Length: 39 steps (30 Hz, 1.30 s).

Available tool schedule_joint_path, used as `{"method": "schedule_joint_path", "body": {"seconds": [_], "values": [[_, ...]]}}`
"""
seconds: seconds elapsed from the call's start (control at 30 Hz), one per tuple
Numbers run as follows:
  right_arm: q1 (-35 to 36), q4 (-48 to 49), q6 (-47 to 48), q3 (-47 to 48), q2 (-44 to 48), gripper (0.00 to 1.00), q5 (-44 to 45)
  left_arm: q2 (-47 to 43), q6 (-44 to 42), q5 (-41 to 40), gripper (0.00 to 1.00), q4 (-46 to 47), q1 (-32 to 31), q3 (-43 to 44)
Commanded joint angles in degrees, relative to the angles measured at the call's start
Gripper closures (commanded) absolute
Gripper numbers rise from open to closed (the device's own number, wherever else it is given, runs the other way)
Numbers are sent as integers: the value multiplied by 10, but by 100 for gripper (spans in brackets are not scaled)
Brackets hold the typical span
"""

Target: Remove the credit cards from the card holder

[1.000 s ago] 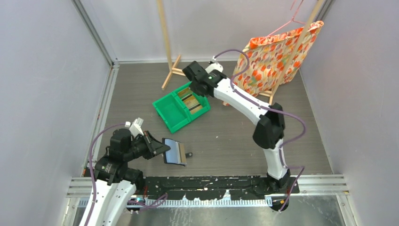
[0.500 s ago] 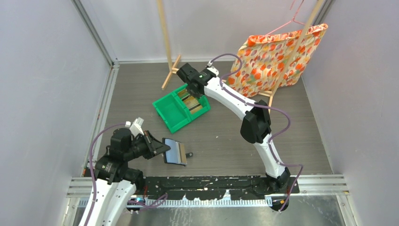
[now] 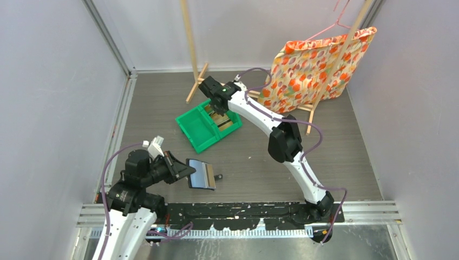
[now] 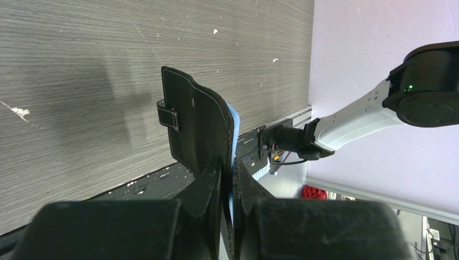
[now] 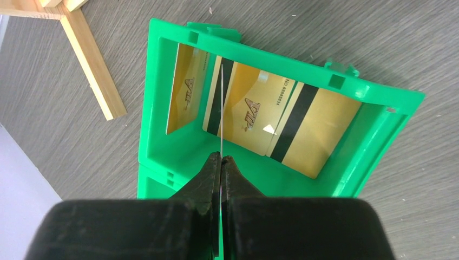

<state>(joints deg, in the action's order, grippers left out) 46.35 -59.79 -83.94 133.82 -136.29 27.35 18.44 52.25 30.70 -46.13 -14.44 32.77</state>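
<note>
My left gripper (image 3: 183,170) is shut on one edge of the dark card holder (image 3: 201,174), holding it well above the floor near the front left. In the left wrist view the card holder (image 4: 197,124) stands upright between the closed fingers, a blue lining showing at its edge. My right gripper (image 5: 221,158) is shut on a thin credit card (image 5: 221,108) seen edge-on. It hangs over the right compartment of the green bin (image 5: 373,89). Three golden credit cards (image 5: 254,108) with dark stripes lie in that compartment. From the top, the right gripper (image 3: 219,106) is over the bin (image 3: 196,131).
A wooden rack stands at the back with an orange flowered cloth (image 3: 314,70) on a hanger. Its wooden foot (image 5: 89,59) lies just beside the bin's far corner. Pale walls close in the left, right and back sides.
The right arm has swung left and lowered over the bin's right compartment with the card in its jaws. The left arm and card holder have stayed put.
</note>
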Motion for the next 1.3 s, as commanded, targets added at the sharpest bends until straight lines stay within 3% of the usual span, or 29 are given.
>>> {"method": "schedule_joint_path", "body": {"seconds": [0.0,0.23,0.63,0.83,0.9,1.27], "values": [[3,-9,-27,51,-20,99,35,-11,8,15,100,10,4,26],[2,-5,-21,97,-65,99,42,-15,8,13,100,1,4,32],[2,44,2,91,-83,99,28,-32,13,7,100,-8,4,31],[1,72,29,102,-93,70,17,-43,12,1,100,-23,4,41],[1,78,34,101,-91,55,16,-48,12,0,100,-28,4,41],[2,105,64,87,-75,51,9,-51,18,4,100,-19,4,35]]}}
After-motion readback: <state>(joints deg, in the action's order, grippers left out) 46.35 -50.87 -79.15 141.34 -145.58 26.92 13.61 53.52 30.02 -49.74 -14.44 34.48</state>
